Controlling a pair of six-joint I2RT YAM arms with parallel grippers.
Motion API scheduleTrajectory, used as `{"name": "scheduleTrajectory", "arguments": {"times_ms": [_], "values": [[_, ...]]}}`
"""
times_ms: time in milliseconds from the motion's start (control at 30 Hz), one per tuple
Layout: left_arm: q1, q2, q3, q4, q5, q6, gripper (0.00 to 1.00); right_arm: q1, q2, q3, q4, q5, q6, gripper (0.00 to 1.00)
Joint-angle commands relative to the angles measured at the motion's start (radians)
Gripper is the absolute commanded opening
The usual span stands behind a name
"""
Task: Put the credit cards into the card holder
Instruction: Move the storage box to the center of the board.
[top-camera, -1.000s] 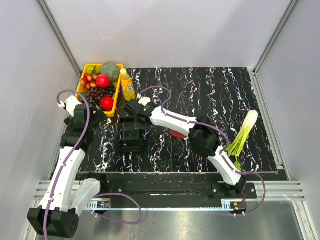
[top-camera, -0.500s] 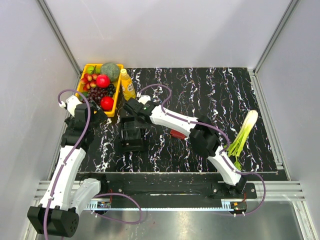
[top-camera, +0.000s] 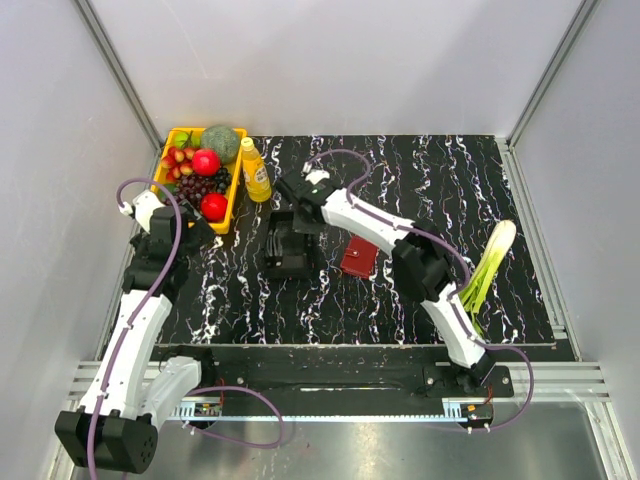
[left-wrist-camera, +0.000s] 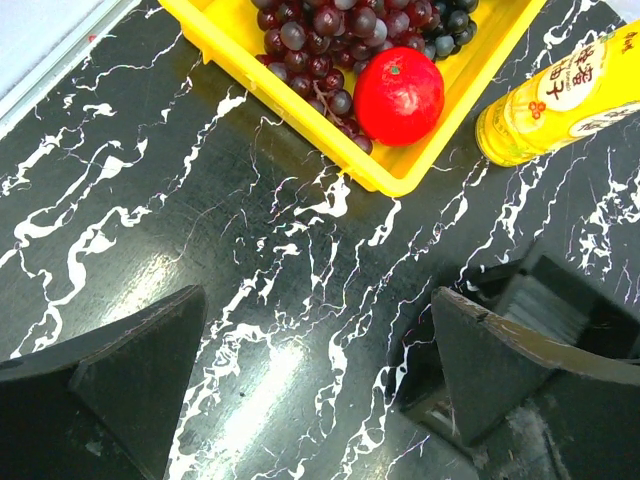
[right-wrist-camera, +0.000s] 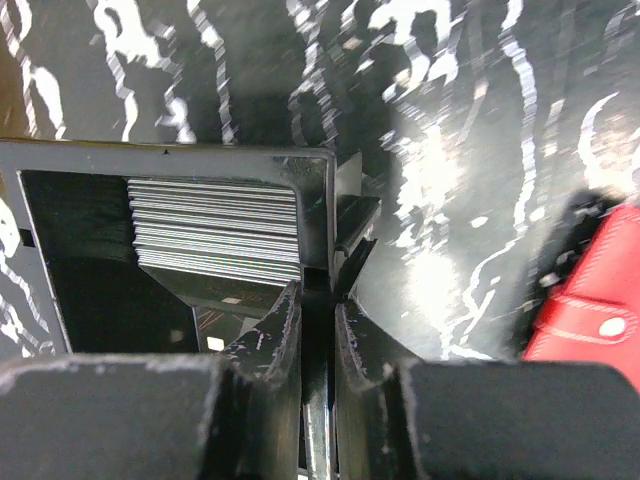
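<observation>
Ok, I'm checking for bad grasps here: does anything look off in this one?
Yes. The right gripper is pinched on the side wall of the black tray, not on a card. The credit cards sit stacked inside it; the card holder lies beside it.

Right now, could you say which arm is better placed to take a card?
Probably right: its pincer grips the tray wall beside the cards; the left pincer hovers open by the fruit basket.

The right gripper (right-wrist-camera: 318, 292), clamped on the black tray (top-camera: 285, 262) wall, has dragged it rightward beside the card holder (top-camera: 360, 257), now uncovered by the arm.
</observation>
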Motion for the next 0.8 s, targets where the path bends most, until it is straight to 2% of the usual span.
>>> {"name": "scheduleTrajectory", "arguments": {"times_ms": [0,133,567,767], "values": [[0.003,0.01,0.005,0.025,0.021,0.01,0.99,-0.085,-0.128,-0.035,0.086,0.013,-0.012,0.0],[0.003,0.015,0.005,0.025,0.025,0.011,0.99,-0.162,-0.149,-0.101,0.184,-0.016,-0.049,0.0],[0.004,0.041,0.014,0.025,0.076,0.026,0.99,-0.395,-0.12,-0.144,0.297,-0.109,-0.156,0.0],[0.004,0.047,0.002,0.069,0.186,0.06,0.99,-0.489,-0.125,-0.176,0.335,-0.158,-0.201,0.0]]}}
